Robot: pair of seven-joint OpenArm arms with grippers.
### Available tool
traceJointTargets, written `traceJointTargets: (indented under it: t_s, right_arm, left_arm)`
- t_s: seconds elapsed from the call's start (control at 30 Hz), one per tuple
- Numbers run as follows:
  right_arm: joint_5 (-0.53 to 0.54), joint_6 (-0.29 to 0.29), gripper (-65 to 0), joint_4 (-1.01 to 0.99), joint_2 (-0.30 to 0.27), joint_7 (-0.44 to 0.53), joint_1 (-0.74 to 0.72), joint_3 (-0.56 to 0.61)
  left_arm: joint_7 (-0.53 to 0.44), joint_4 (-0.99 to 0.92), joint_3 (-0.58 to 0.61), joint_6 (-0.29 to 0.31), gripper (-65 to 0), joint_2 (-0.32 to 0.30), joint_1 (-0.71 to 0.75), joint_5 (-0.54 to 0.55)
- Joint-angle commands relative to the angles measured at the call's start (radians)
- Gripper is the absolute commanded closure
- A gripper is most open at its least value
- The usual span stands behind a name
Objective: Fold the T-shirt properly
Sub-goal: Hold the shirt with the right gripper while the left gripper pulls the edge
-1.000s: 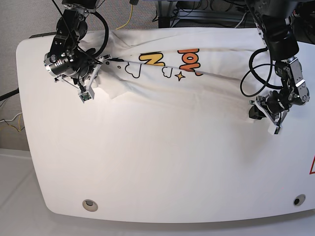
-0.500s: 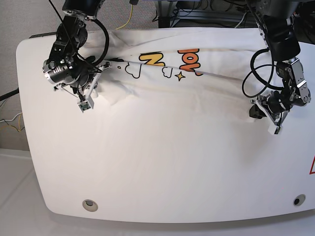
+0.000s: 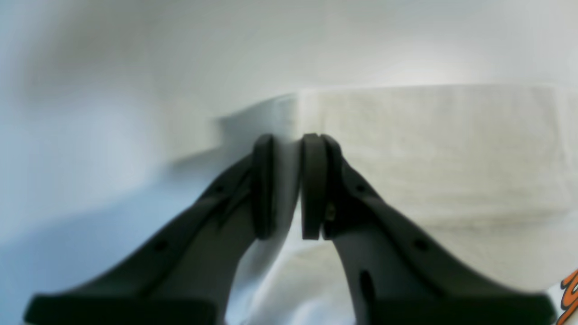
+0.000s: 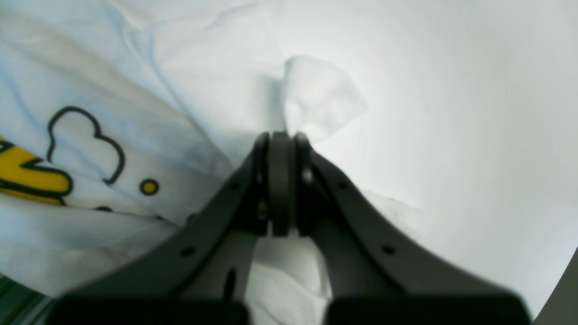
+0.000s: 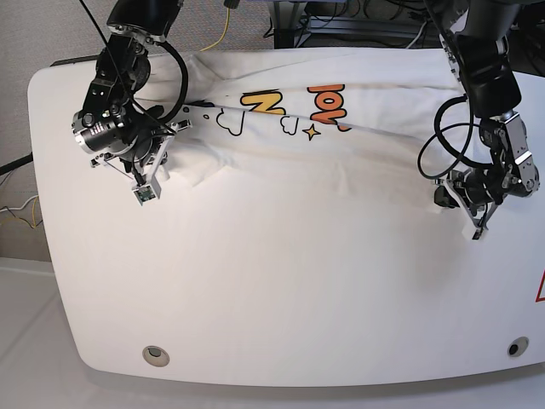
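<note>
The white T-shirt (image 5: 281, 162) lies across the far half of the table, its near part folded back so the orange and yellow letters (image 5: 294, 104) show along the fold. In the base view my right gripper (image 5: 164, 160) is at the shirt's left end. In the right wrist view its pads (image 4: 281, 180) are pressed together on a white flap (image 4: 316, 104), with a cloud outline (image 4: 86, 140) beside them. My left gripper (image 5: 440, 196) is at the shirt's right edge. Its pads (image 3: 311, 185) hold a thin layer of cloth (image 3: 429, 149).
The white glossy table (image 5: 255, 324) reaches toward the camera, with a round hole (image 5: 154, 354) near the front left corner and another (image 5: 515, 347) at the front right. Cables and equipment legs (image 5: 358, 25) crowd the space behind the table.
The right gripper has moved a little toward the table's front. The left end of the cloth has bunched more under the right gripper.
</note>
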State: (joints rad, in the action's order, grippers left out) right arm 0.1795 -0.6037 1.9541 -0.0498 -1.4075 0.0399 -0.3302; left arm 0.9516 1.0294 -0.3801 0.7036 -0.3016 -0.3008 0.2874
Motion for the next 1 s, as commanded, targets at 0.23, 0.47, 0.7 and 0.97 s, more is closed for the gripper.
traceJointTargets:
  t_s: [0.23,0.47,0.7,0.97]
  right_arm:
    - [-0.001,-0.003,0.0,0.015,-0.006,0.011,-0.016,-0.002]
    - [-0.001,-0.003,0.0,0.015,-0.006,0.011,-0.018,-0.002]
    - [0.002,-0.003,0.0,0.015,-0.006,0.011,-0.019,-0.002]
    - [0.004,-0.003,0.0,0.015,-0.006,0.011,-0.016,-0.002]
  left_arm:
    - [0.094,0.141,-0.001,-0.005,-8.8,-0.006,-0.036,-0.01]
    - [0.166,0.219,-0.001,-0.005,-8.8,-0.003,-0.036,-0.01]
    - [0.215,0.269,-0.001,-0.005,-8.8,-0.003,-0.038,-0.01]
    - [0.231,0.272,-0.001,-0.005,-9.0,-0.005,-0.033,-0.015]
